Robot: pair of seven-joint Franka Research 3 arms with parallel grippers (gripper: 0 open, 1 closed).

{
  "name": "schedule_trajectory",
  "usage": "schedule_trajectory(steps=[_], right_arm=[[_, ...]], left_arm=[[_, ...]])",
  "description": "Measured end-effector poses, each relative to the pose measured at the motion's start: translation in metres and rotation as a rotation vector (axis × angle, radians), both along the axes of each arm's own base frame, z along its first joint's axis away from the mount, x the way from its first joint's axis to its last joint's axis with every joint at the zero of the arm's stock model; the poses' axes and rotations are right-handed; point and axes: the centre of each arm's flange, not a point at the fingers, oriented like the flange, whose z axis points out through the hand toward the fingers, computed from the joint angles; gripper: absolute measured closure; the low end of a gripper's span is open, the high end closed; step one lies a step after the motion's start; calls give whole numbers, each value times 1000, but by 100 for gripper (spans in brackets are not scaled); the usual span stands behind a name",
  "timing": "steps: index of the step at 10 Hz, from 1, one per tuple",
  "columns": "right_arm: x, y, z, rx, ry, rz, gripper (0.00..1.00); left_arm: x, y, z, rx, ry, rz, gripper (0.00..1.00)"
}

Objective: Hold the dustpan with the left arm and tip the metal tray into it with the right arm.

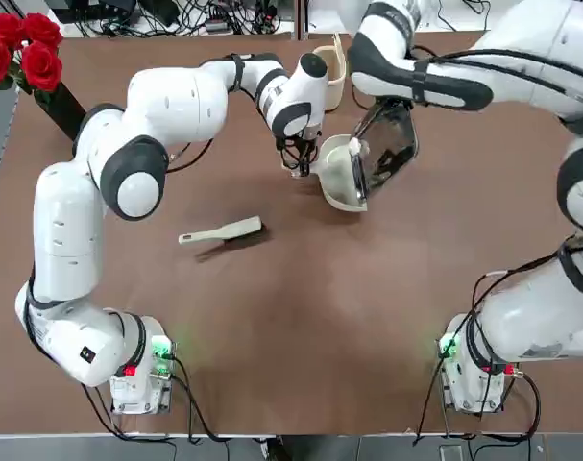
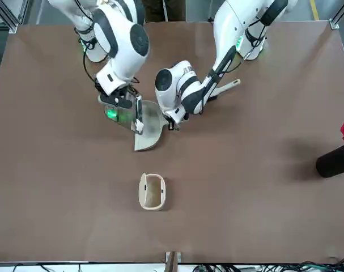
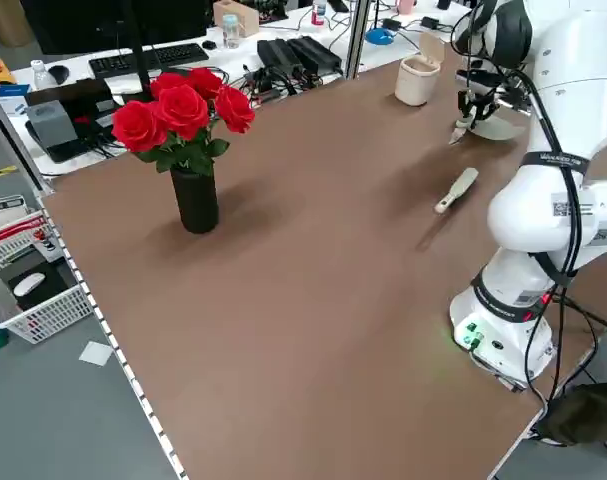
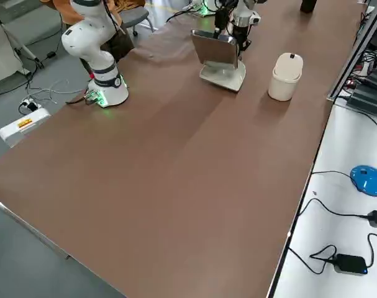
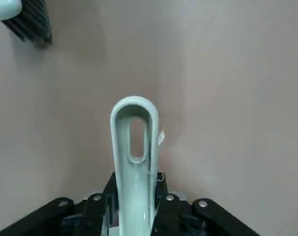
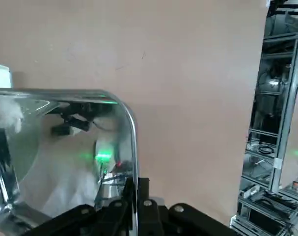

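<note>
Pinching the dustpan's handle, the left gripper [image 1: 305, 168] hangs at the far side of the table in the top view. Its dustpan [image 1: 341, 175] opens toward the right arm. Just there, the right gripper [image 1: 392, 104] grips the metal tray [image 1: 387, 146], which is tipped steeply, one edge over the dustpan's mouth. The brush [image 1: 224, 230] lies nearer the bases.

In the front view, the bin [image 2: 152, 192] stands apart from both arms, its lid open.

The right side view shows the tray's broad face slanting above the dustpan.

In the left wrist view, both fingers press the slotted handle between them.

In the right wrist view, the fingers clamp the tray's rim.
</note>
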Motion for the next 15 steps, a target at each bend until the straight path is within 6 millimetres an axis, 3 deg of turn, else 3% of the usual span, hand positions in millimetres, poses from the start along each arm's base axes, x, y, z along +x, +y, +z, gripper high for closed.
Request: schedule_trajectory(steps=[2,5,8,11,13,15], right_arm=[[4,9,2,-24,-10,9,95],[-2,27,23,-110,-55,44,95],[-6,46,23,-152,-64,71,95],[-26,67,23,-228,-92,117,95],[-24,65,25,-229,-94,111,95],[-14,51,36,-204,-68,103,95]], left_arm=[[1,0,1,-2,-2,1,67],[1,0,1,-2,-2,1,67],[1,0,2,-2,-3,1,67],[2,0,2,-3,-3,2,67],[2,0,2,-3,-4,2,67],[3,0,2,-2,-4,3,67]])
